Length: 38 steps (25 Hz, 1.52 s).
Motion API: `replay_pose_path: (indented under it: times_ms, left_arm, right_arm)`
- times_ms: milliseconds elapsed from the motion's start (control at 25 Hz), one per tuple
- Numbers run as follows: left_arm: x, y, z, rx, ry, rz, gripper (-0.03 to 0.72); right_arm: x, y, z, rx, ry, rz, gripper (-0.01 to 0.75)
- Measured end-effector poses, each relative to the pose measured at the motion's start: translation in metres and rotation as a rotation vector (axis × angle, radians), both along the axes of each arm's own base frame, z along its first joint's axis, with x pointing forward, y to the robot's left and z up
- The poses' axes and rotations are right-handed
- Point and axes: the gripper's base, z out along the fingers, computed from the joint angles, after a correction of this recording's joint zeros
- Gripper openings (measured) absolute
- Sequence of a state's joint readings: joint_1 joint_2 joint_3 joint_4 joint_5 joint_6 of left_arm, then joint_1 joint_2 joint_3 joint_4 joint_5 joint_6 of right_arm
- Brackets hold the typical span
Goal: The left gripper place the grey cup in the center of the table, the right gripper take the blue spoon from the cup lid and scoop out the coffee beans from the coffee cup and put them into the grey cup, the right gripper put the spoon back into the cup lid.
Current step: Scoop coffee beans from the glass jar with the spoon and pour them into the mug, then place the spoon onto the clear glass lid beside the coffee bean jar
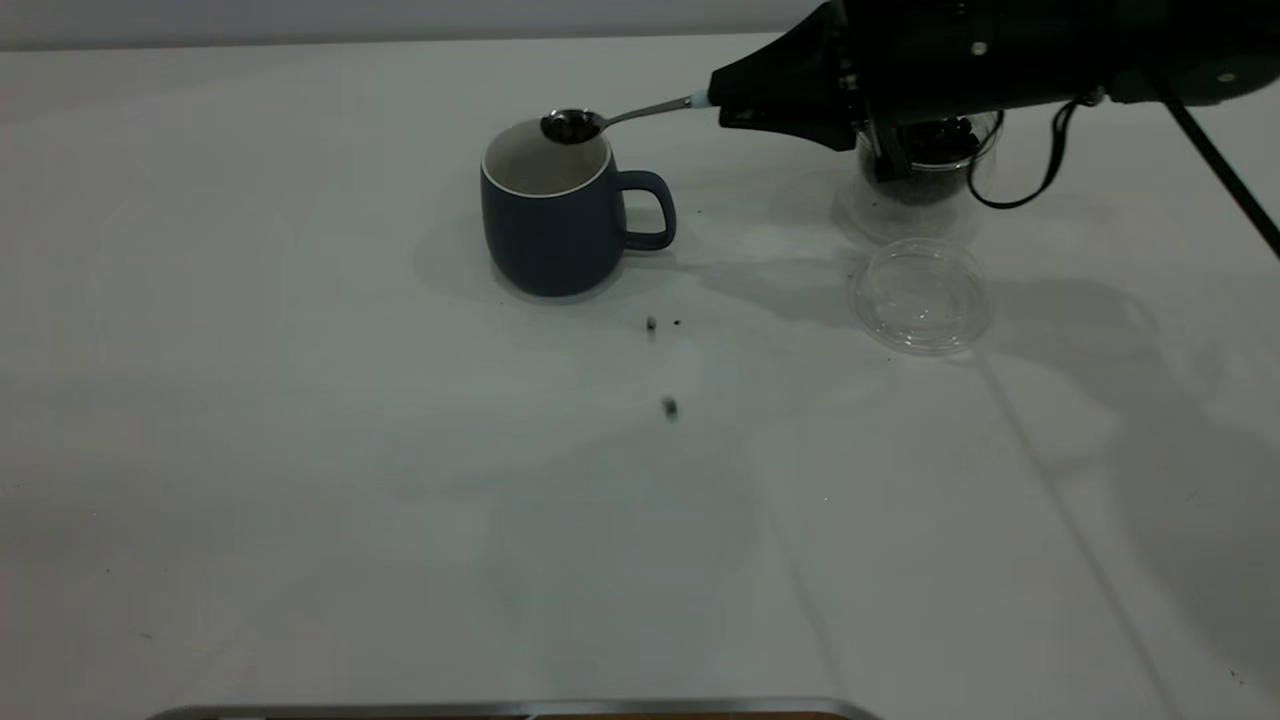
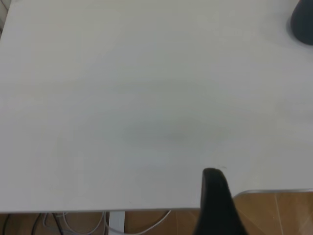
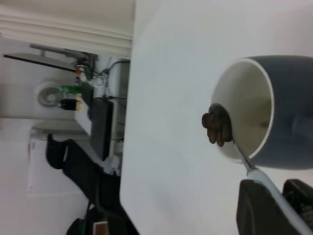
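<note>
The grey cup (image 1: 550,215) stands upright near the table's middle, handle toward the right arm. It also shows in the left wrist view's corner (image 2: 303,17). My right gripper (image 1: 730,100) is shut on the blue spoon's (image 1: 640,110) pale handle (image 3: 274,188). The spoon's bowl holds coffee beans (image 3: 217,125) and hovers at the grey cup's (image 3: 288,112) rim. The glass coffee cup (image 1: 925,175) with beans is partly hidden behind the right arm. The clear cup lid (image 1: 920,295) lies empty in front of it. My left gripper (image 2: 217,196) is parked by the table's edge, away from everything.
A couple of loose beans (image 1: 651,324) are in motion in front of the grey cup, blurred. A black cable (image 1: 1040,170) hangs from the right arm. A metal edge strip (image 1: 520,710) runs along the table's front.
</note>
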<state>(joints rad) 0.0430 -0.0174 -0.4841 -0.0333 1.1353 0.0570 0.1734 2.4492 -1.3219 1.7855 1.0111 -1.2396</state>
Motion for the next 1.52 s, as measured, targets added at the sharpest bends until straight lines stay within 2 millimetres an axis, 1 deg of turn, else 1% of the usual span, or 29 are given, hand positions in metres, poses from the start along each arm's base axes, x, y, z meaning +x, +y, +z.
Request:
replay_pose_path:
  times_ms: [120,240,360,640,840,920,960,1120,1240,1320,1400,1520]
  left_arm:
    - [0.0,0.0,0.0,0.0,0.0,0.0,0.548]
    - [0.0,0.0,0.0,0.0,0.0,0.0,0.548]
    - [0.0,0.0,0.0,0.0,0.0,0.0,0.548]
    - [0.0,0.0,0.0,0.0,0.0,0.0,0.548]
    - [0.0,0.0,0.0,0.0,0.0,0.0,0.548]
    - [0.0,0.0,0.0,0.0,0.0,0.0,0.548]
    - [0.0,0.0,0.0,0.0,0.0,0.0,0.548]
    - [0.0,0.0,0.0,0.0,0.0,0.0,0.548]
    - [0.0,0.0,0.0,0.0,0.0,0.0,0.548]
    - [0.0,0.0,0.0,0.0,0.0,0.0,0.548]
    - [0.0,0.0,0.0,0.0,0.0,0.0,0.548]
    - [0.0,0.0,0.0,0.0,0.0,0.0,0.548]
  right_arm:
    - [0.002,0.006,-0.001,-0.046,-0.014,-0.003,0.103]
    - [0.004,0.01,-0.003,-0.1,-0.067,0.007,0.103]
    - [0.006,0.012,-0.003,-0.151,-0.18,0.054,0.103]
    - [0.007,0.015,-0.001,-0.254,-0.515,0.211,0.103]
    - [0.008,0.015,0.001,-0.286,-0.6,0.246,0.103]
    - [0.009,0.015,0.008,-0.296,-0.61,0.247,0.103]
    - [0.01,0.015,0.015,-0.296,-0.611,0.249,0.103]
    - [0.005,0.014,0.053,-0.284,-0.518,0.231,0.103]
    - [-0.006,0.003,0.078,-0.284,-0.405,0.166,0.103]
    - [-0.016,-0.014,0.089,-0.286,-0.322,0.087,0.103]
    - [-0.027,-0.034,0.093,-0.297,-0.255,0.005,0.103]
    - [-0.049,-0.067,0.09,-0.307,-0.154,-0.124,0.103]
